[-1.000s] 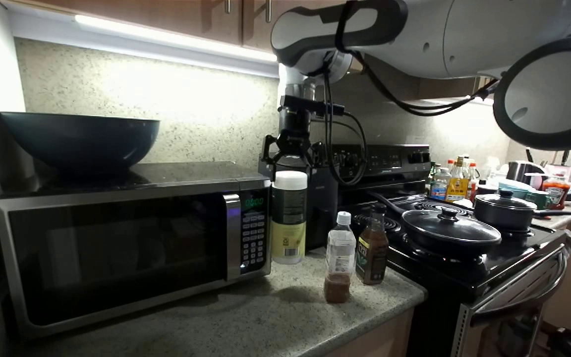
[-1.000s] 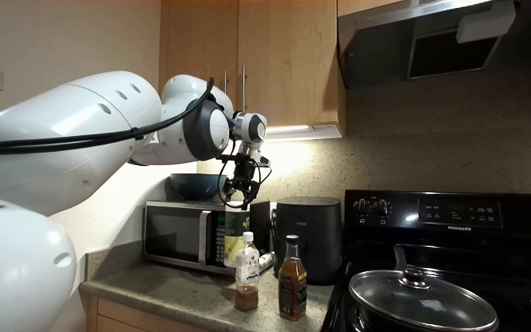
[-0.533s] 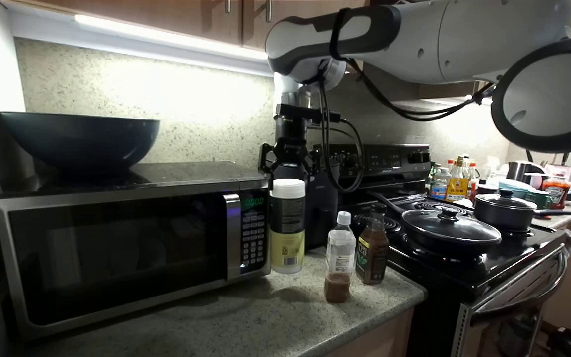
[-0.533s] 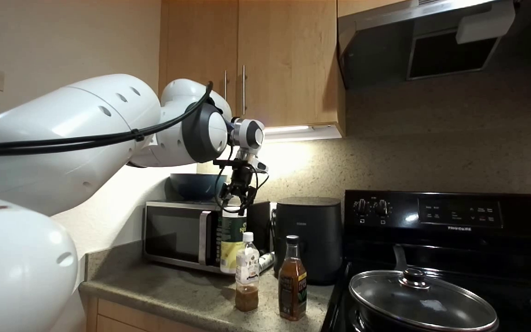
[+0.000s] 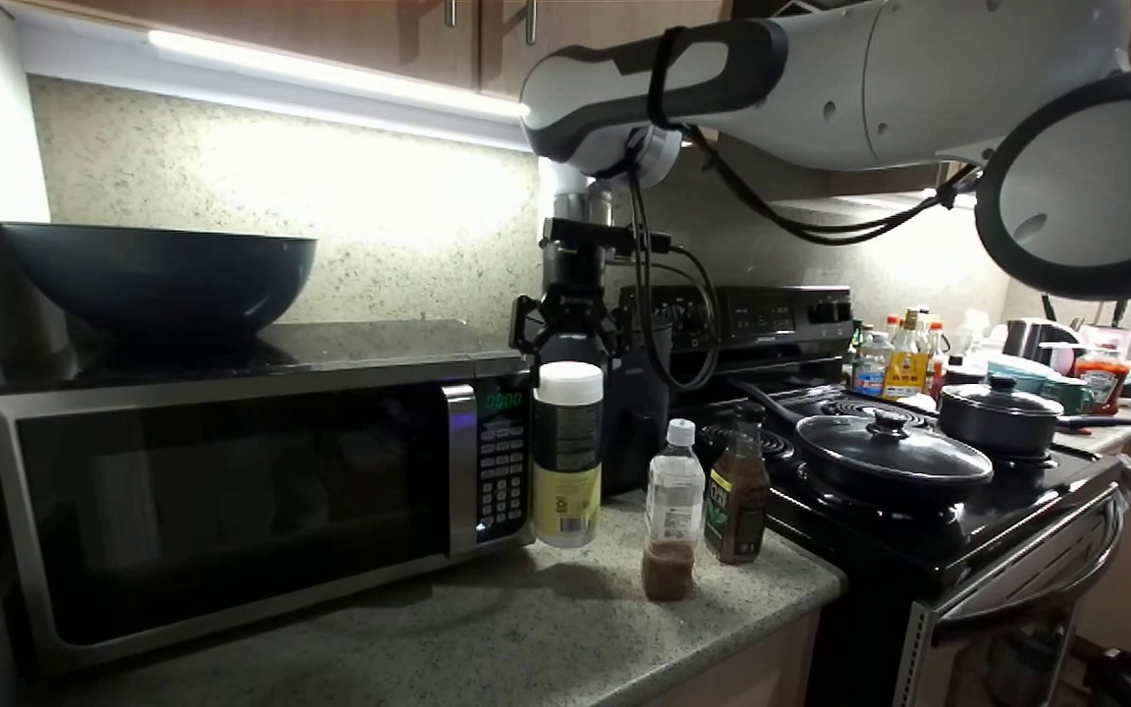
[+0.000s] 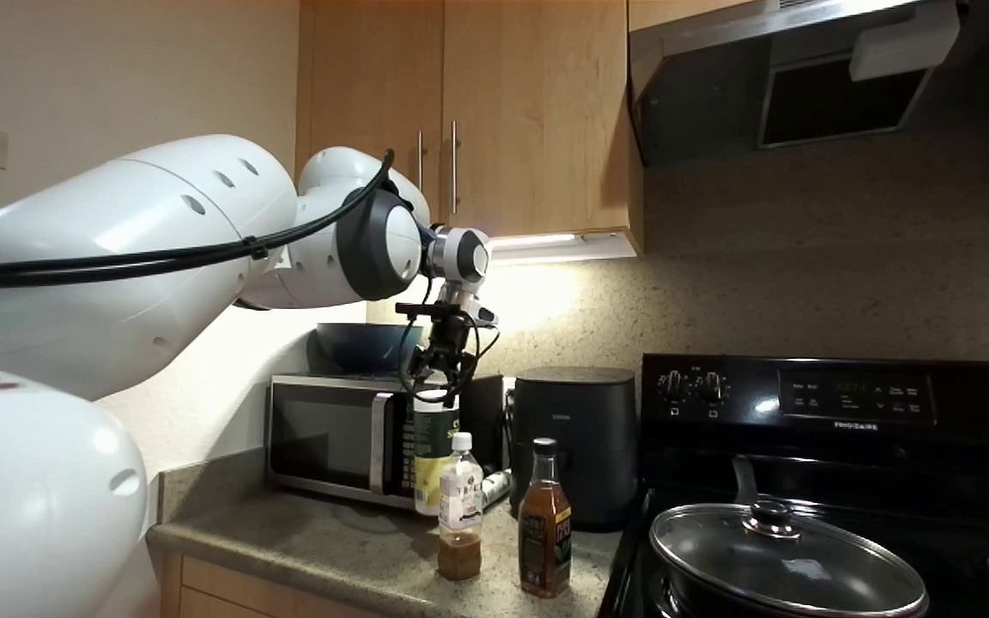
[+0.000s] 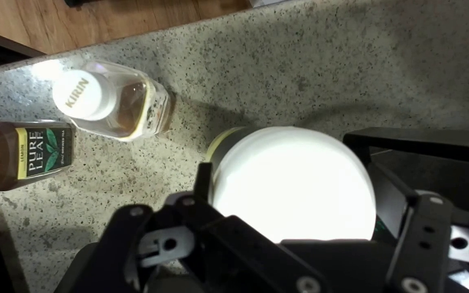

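My pincer (image 7: 293,179) clamps a tub (image 5: 566,457) beside the microwave (image 5: 251,501); the Kirin bottle (image 5: 673,513) and tea bottle (image 5: 737,501) stand near the surface's (image 5: 487,609) front corner by the stove (image 5: 1027,506).

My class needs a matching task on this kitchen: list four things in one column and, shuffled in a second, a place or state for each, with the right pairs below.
Column 1
1. Canister
2. Bowl
3. Pure Leaf bottle
4. Frying pan

Column 2
A. covered with a glass lid
B. closed with a black cap
C. held by the gripper
D. on top of the microwave

Pairs: 1-C, 2-D, 3-B, 4-A
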